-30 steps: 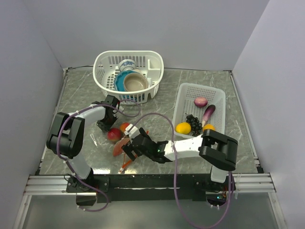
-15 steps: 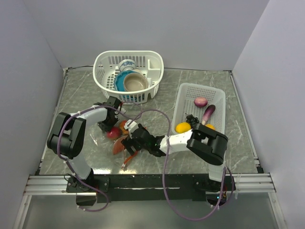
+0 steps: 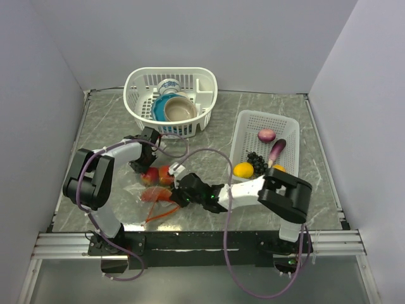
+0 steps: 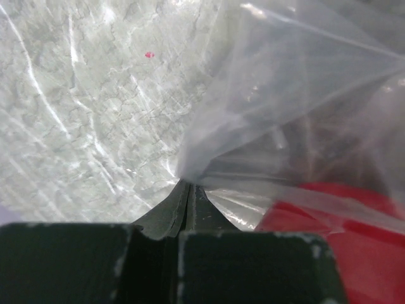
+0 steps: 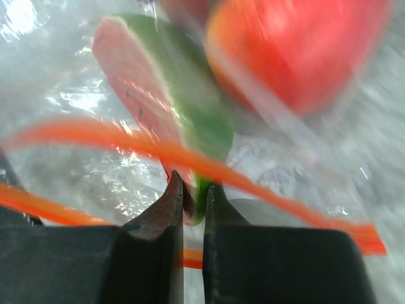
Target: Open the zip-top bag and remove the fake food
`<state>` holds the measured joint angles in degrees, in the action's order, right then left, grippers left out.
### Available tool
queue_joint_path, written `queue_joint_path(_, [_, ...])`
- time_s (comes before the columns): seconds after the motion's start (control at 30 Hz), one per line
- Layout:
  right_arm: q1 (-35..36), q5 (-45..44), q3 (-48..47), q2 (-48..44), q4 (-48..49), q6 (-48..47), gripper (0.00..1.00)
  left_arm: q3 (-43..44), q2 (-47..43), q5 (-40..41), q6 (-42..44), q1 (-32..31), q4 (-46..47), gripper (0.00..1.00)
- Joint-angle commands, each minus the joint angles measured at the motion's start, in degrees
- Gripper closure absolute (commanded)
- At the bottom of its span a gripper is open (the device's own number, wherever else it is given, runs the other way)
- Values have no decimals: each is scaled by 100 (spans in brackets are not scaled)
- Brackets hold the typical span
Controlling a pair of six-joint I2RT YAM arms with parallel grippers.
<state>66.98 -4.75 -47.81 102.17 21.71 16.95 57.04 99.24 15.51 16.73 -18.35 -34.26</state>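
Far left in the top view, the left gripper sits at about 9 o'clock on the marbled table. Its wrist cam shows the two fingers pressed tight together with a fold of clear plastic caught between them, so it's pinching a corner of the zip-top bag. The bag lies crumpled on the table around 7 o'clock, between the two grippers. A red apple shows through the plastic right next to the left fingers, with a red-orange fruit touching it at its 3 o'clock. The right gripper comes in low from the right, and its wrist cam shows the jaws almost closed, nipping the pointy end of a fake watermelon slice, green rind and pink flesh. The orange zip strip runs diagonally across in front of that slice, pretty blurry, so it's hard to say if there's also plastic in the pinch. Up at 11 o'clock a white basket holds some ceramic bowls. Over at 3 o'clock is the white tray, which holds a purple onion, an eggplant, dark grapes, a lemon and an orange, the last partly hidden behind the right arm.
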Motion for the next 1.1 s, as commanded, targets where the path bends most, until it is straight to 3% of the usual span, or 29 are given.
queue_joint_path(0.0, [104, -412, 648, -1257, -395, 405, 100, -237, 500, -936, -249, 296, 139, 99])
queue_joint_path(0.17, [201, -544, 1256, -2445, -738, 722, 100, -202, 500, -742, -188, 516, 192, 99])
queue_joint_path(0.27, [210, -930, 1546, -3315, -1483, 932, 100, -280, 456, -585, -153, 534, 262, 99])
queue_joint_path(0.4, [210, -1720, 1889, -4728, -2380, 1362, 100, -342, 421, -505, -144, 543, 297, 99])
queue_joint_path(0.6, [175, -3872, 1829, -6312, -4365, 2510, 100, -360, 315, -558, -188, 543, 219, 99])
queue_joint_path(0.67, [131, -4993, 1653, -6507, -5634, 3258, 100, -307, 228, -627, -214, 543, 166, 99])
queue_joint_path(0.7, [88, -5279, 1435, -6586, -6052, 4115, 100, -281, 192, -732, -232, 543, 61, 99])
queue_joint_path(0.77, [-228, -5500, 1266, -6587, -6651, 4544, 100, -141, 52, -917, -310, 534, -106, 99])
queue_joint_path(0.93, [-1203, -5343, 853, -6008, -6628, 4554, 97, 491, -369, -1919, -434, 543, -896, 99])
queue_joint_path(1.0, [-1354, -5387, 704, -5640, -6374, 4231, 85, 685, -493, -2174, -469, 543, -1099, 99])
queue_joint_path(1.03, [-1467, -5387, 651, -5516, -6303, 4151, 73, 843, -598, -2392, -495, 543, -1187, 99])
queue_joint_path(1.07, [-1721, -5378, 616, -5402, -6241, 4054, 48, 896, -651, -2455, -513, 543, -1319, 99])
